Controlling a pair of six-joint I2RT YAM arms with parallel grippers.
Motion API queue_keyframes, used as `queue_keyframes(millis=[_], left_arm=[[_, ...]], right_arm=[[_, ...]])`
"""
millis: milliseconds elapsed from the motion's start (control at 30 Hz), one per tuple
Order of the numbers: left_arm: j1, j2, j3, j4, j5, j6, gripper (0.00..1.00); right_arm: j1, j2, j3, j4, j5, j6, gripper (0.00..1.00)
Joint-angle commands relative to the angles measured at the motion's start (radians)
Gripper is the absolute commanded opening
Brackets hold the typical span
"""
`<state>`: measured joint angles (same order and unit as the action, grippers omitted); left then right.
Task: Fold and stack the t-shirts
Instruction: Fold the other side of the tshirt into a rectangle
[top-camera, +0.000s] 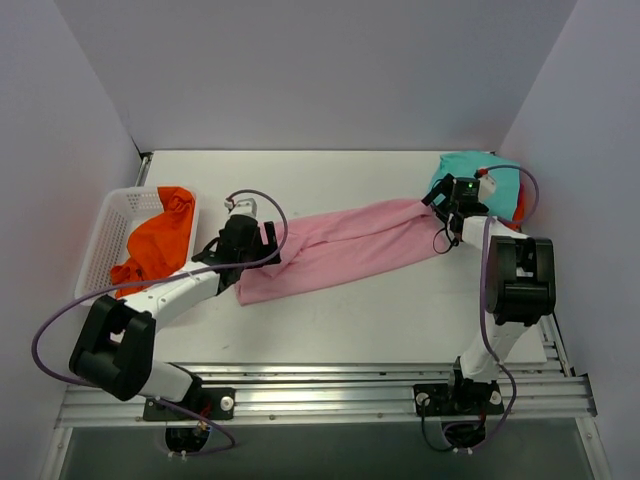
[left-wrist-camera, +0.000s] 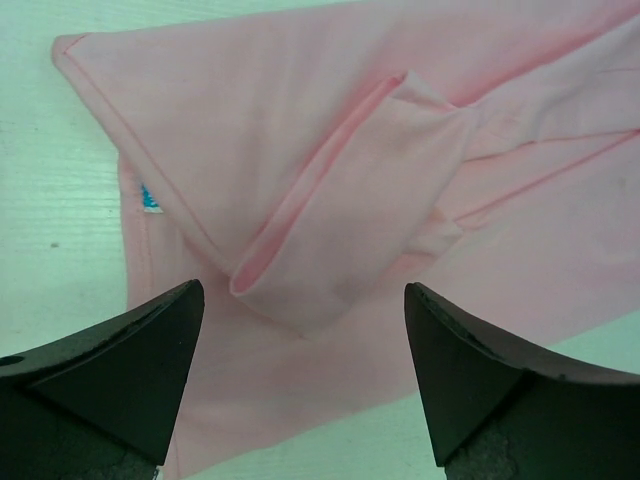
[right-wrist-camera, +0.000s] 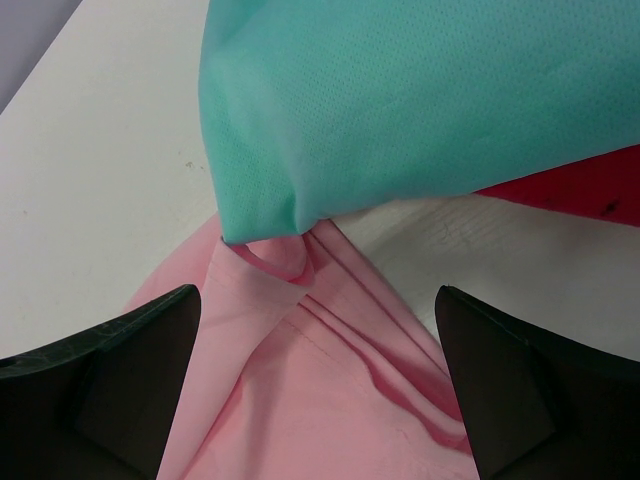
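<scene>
Left pincer (left-wrist-camera: 302, 300) is spread wide with nothing in it, hovering right over the pink t-shirt (top-camera: 340, 245), which lies as a long rumpled band across the worktop (top-camera: 350, 320). Right pincer (right-wrist-camera: 318, 295) is gaping too, at the shirt's far end by the teal t-shirt (top-camera: 470, 165) sitting on the red t-shirt (top-camera: 518, 205). Orange t-shirt (top-camera: 160, 240) hangs out of the basket (top-camera: 112, 215), not folded yet. I'd say roughly halfway: two stacked, pink mid-fold, orange to go.

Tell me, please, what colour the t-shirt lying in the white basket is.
That t-shirt is bright orange; the top external view shows it best.
</scene>
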<state>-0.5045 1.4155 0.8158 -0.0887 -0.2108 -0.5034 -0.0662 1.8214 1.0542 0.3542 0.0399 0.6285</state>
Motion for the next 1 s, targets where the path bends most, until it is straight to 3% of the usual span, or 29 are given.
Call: queue_keyframes(millis=[0,767,967], left_arm=[[0.037,0.039,0.005,0.047,0.008,0.011,0.9],[0.055,0.14,-0.017,0.141,0.079,0.003,0.78],[0.055,0.157,-0.009,0.13,0.08,0.002,0.64]], right_arm=[[-0.007,0.001,0.001,0.016,-0.002,0.0,1.0],[-0.014,0.027,0.009,0.016,0.002,-0.001,1.0],[-0.014,0.029,0.01,0.014,0.002,-0.001,1.0]])
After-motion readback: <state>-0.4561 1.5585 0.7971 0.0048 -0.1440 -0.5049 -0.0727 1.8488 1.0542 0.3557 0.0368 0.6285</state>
